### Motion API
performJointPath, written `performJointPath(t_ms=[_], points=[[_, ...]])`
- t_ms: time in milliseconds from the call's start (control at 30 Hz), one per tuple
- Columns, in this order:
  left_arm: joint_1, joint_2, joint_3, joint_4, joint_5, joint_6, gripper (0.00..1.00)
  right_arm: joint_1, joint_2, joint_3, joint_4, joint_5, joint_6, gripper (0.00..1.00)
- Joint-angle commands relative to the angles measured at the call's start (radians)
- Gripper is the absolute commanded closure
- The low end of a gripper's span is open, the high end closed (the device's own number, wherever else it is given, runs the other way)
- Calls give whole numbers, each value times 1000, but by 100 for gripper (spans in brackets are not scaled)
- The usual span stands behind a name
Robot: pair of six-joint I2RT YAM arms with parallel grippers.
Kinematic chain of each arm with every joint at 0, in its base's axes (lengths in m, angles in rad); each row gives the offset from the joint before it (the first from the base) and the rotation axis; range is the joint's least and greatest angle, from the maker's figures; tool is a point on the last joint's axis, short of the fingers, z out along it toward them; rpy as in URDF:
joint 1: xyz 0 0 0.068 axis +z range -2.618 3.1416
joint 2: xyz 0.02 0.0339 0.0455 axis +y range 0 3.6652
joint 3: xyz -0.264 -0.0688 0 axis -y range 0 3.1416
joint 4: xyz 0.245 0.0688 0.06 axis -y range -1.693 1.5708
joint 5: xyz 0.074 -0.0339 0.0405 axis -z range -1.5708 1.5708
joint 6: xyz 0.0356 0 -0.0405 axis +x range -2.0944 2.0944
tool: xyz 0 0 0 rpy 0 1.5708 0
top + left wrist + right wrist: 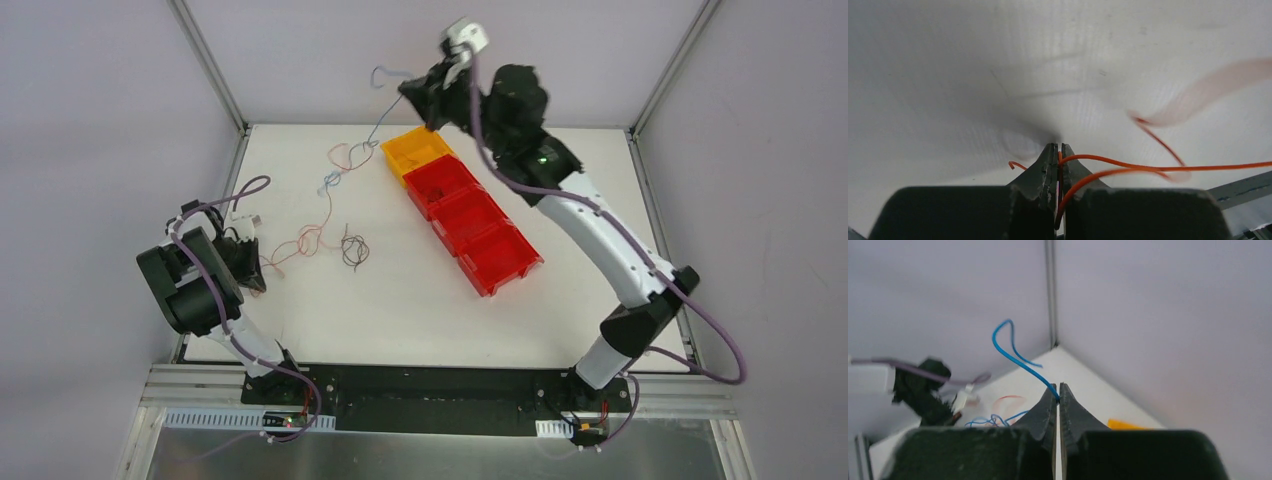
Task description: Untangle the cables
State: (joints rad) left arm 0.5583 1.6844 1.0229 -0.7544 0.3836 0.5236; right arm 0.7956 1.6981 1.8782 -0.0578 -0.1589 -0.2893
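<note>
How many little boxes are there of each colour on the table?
yellow-orange box: 1
red boxes: 3
total: 4

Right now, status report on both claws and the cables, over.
Left claw shut on orange cable. Right claw shut on blue cable, raised. Tangle between them; black cable beside it.
</note>
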Motion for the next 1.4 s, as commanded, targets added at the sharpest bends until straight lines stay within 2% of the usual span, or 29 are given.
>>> performJointPath(t_ms=[0,167,467,700,833,967,1133,1367], points=[[42,45,44,22,-118,44,100,-62,-85,131,24,73,81,100],[100,91,55,50,-175,102,100,-142,-91,273,10,80,128,100],[108,110,58,54,-210,115,100,-248,-116,232,44,78,136,100],[124,147,56,82,-274,151,100,-409,-41,424,54,104,130,100],[150,186,68,104,-305,171,100,-493,-25,468,101,124,109,100],[163,211,92,106,-312,179,100,-559,-28,462,96,126,156,100],[158,177,113,77,-219,151,100,-562,-61,364,66,32,242,100],[81,17,125,-28,44,93,100,-560,-58,259,-37,-81,335,100]])
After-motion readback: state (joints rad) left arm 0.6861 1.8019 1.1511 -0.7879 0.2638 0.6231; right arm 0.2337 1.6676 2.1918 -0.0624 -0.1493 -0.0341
